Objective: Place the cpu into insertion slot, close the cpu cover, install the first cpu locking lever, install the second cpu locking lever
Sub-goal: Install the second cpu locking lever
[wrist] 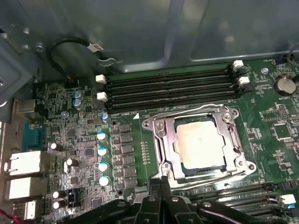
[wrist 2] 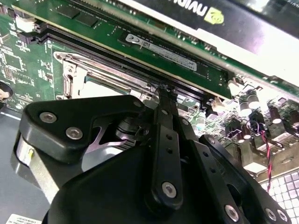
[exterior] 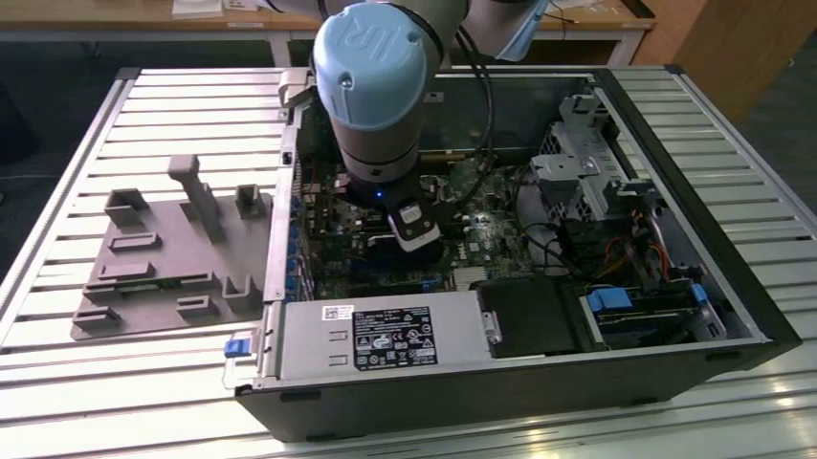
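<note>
I see a big black computer case [exterior: 511, 402] lying open on the slatted bench [exterior: 166, 382]. A grey plastic tray [exterior: 166, 258] sits on the exterior view's left. Long black memory slots [wrist: 170, 88] and small blue-topped cans [wrist: 101, 158] sit on the green board [wrist: 261, 112].

End effector [wrist 2: 163, 93] body leaves most of cpu cover [wrist 2: 93, 77] in view; fingertip state unclear.
</note>
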Tool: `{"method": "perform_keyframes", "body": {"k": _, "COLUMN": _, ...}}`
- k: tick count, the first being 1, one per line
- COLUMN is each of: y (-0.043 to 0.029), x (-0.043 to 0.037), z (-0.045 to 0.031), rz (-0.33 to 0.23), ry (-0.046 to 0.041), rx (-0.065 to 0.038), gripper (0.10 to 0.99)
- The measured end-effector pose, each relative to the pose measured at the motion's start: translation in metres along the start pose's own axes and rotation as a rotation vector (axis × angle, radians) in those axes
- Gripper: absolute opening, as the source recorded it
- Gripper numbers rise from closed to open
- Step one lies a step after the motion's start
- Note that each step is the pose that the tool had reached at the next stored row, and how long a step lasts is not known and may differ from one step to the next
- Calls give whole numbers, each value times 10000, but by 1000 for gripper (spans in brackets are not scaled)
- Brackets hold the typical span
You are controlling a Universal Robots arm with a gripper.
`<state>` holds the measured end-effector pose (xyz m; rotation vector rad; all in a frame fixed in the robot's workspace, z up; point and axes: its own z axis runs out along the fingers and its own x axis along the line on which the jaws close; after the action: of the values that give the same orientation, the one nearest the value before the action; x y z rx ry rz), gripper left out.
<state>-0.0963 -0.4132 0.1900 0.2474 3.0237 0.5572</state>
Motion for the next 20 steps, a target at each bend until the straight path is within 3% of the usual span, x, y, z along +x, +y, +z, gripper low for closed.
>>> {"method": "perform_keyframes", "body": {"k": 20, "y": -6, "x": 27, "z": 49, "rz": 6, "ry": 7, "rx": -48, "gripper": 102}}
